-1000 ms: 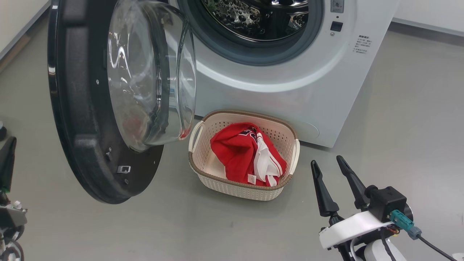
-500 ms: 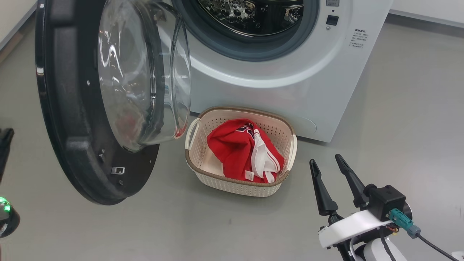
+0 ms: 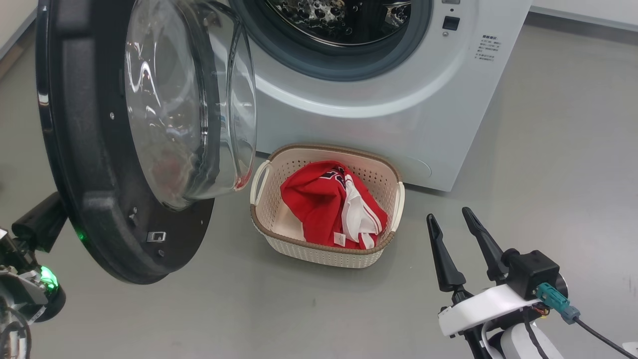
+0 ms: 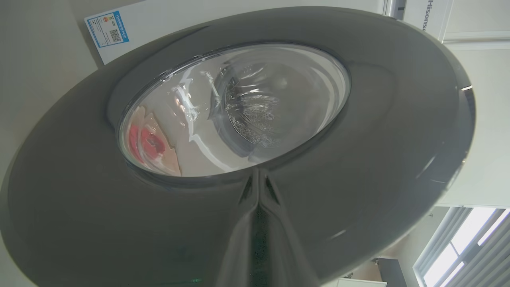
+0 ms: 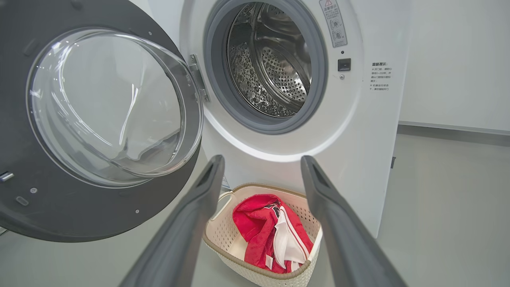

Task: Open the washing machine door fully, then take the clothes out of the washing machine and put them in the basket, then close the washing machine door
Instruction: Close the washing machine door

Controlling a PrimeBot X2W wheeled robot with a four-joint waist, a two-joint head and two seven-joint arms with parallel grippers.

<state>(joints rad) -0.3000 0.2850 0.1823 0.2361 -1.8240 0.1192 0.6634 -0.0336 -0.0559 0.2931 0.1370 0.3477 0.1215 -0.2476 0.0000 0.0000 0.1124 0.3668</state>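
The washing machine (image 3: 349, 124) (image 5: 366, 131) stands with its steel drum (image 3: 344, 20) (image 5: 275, 59) showing no clothes inside. Its door (image 3: 84, 149) (image 5: 79, 215) hangs swung out to the left, glass bowl (image 3: 189, 99) bulging toward the machine. The red and white clothes (image 3: 319, 199) (image 5: 255, 227) lie in the basket (image 3: 319, 257) (image 5: 223, 235) on the floor before the machine. My left gripper (image 4: 258, 207) is shut, its tips against the door's glossy outer face (image 4: 378, 139). My right gripper (image 3: 448, 214) (image 5: 261, 159) is open and holds nothing, right of the basket.
Grey floor (image 3: 548, 149) spreads around the machine and basket. My left arm (image 3: 30, 259) sits low behind the door's outer side. A blue label (image 4: 107, 30) is on the machine's front. A pale wall (image 5: 458, 59) runs behind on the right.
The head camera has shifted, sliding the scene left and up. My left arm has come in behind the door's lower edge. The right gripper has stayed put.
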